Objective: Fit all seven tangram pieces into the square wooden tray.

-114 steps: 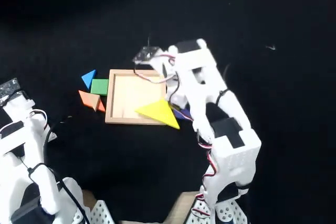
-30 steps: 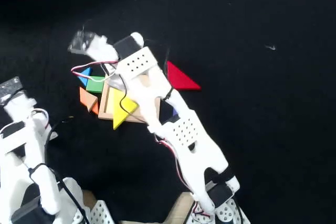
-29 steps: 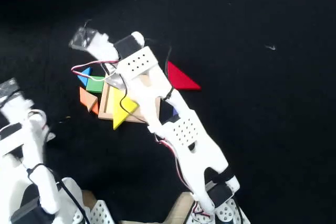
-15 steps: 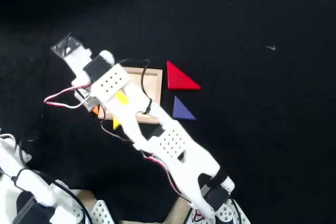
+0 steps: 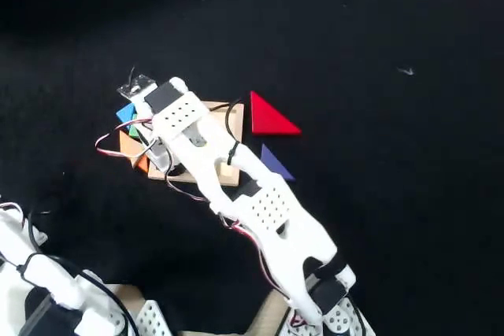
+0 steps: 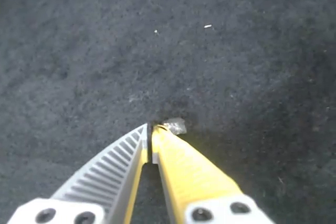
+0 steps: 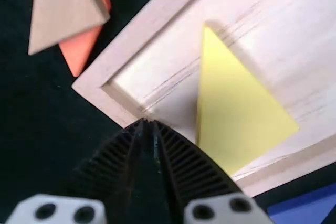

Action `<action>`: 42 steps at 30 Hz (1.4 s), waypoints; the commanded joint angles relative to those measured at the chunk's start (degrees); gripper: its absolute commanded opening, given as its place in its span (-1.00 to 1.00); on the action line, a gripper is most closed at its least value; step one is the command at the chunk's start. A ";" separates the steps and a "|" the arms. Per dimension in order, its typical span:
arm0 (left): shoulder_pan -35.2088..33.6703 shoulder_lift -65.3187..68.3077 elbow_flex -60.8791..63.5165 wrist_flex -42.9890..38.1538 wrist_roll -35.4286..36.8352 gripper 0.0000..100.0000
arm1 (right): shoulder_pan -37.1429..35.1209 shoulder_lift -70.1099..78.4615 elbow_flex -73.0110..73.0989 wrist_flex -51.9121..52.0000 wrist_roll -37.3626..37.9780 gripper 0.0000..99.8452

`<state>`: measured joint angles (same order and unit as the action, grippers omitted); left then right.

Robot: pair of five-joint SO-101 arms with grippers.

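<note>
High view: the right arm (image 5: 260,202) is seen stretched from the near edge of the black surface (image 5: 394,194) diagonally over the square wooden tray (image 5: 228,174), so most of the tray is covered up. A red triangle (image 5: 270,116) is laid on the surface just beside the tray's far right corner. A dark blue triangle (image 5: 276,164) is parked a bit nearer, also outside the tray. On the tray's other side, a light blue triangle (image 5: 124,113) and an orange triangle (image 5: 126,147) are set on the surface, with a sliver of a green piece (image 5: 135,130) caught between them. The left arm (image 5: 35,289) is tucked into the near left corner, well apart from all of that.

Left wrist view: the left gripper (image 6: 150,128) is held over bare surface, jaws closed tip to tip. A tiny pale speck (image 6: 176,126) is spotted right at the tips; what it is can't be told.

Right wrist view: the right gripper (image 7: 146,123) is held over one corner of the tray, jaws pressed together. The yellow triangle (image 7: 236,108) is laid flat inside the tray near that corner. Just outside the rim the orange triangle is seen with a tan triangular face (image 7: 63,9) against it; whether that's a separate piece can't be told.
</note>
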<state>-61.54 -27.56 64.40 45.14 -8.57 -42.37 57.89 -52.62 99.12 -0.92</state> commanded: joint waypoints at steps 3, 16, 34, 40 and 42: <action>0.75 -0.44 -0.22 -1.41 0.79 -0.94 | 4.31 -2.24 1.10 2.02 3.08 -0.98; 1.98 -0.44 0.57 -1.76 0.88 -0.94 | 7.82 -6.99 -5.58 -0.09 4.40 -0.98; 2.07 -0.44 0.57 -1.85 0.88 -0.94 | 19.16 1.27 -8.40 -14.68 7.30 -0.98; 2.95 -0.44 0.57 -1.85 0.88 -0.94 | 16.53 3.12 -8.48 -15.03 7.65 -0.98; 3.38 -0.44 0.57 -1.85 0.88 -0.94 | 15.91 3.12 -8.40 -14.42 7.65 -0.98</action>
<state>-59.87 -27.56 65.27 44.09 -8.04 -24.44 61.67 -58.15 85.05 6.20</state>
